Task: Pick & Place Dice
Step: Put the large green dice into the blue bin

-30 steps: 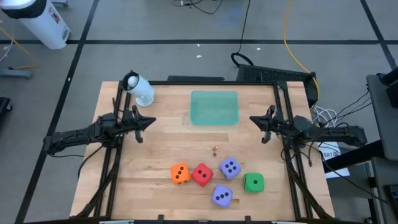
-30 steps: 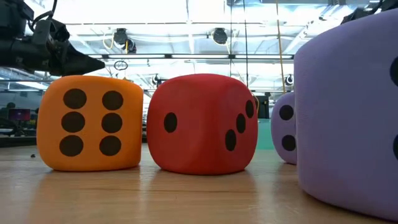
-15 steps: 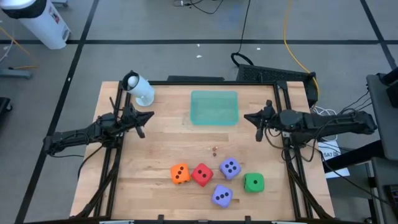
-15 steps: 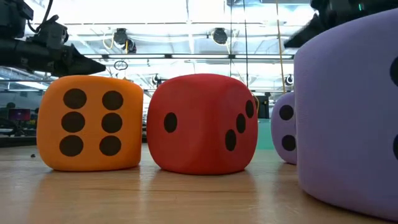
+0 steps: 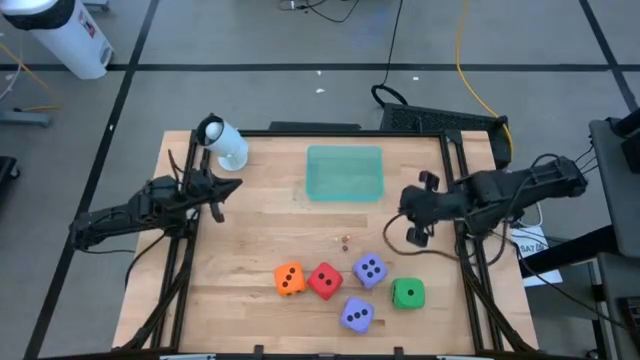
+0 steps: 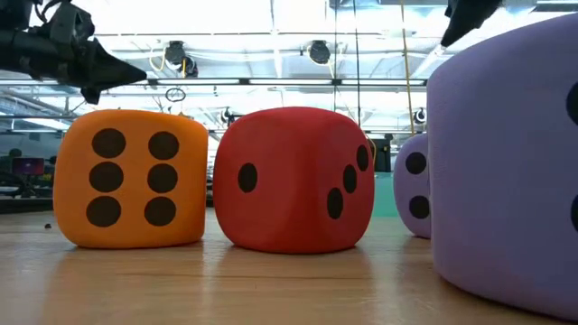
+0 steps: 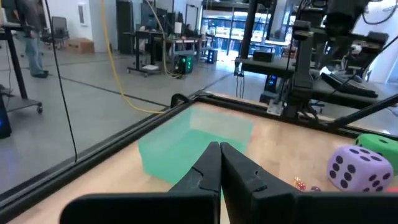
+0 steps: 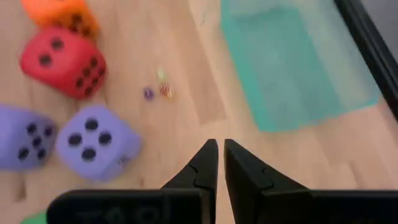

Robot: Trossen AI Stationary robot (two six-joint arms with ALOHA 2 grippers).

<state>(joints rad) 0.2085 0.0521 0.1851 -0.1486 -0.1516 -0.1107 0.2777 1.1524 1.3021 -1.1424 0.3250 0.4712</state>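
Five dice (image 5: 322, 281) rest on wooden table (image 5: 260, 250), grey floor (image 5: 250, 90) around.

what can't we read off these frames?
- Green die: absent from the low view; only a cut-off corner in each wrist view.
- Near purple die: cropped by the low view's right edge, pips unreadable.
- Tiny bits on the table: too small to identify.
- Orange die: blurred, cut by the right wrist view's edge.

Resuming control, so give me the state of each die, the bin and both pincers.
orange die: on table, loose
red die: on table, loose
purple dice: both on table
green die: on table
green bin: empty
left pincer: shut, empty
right pincer: shut, empty
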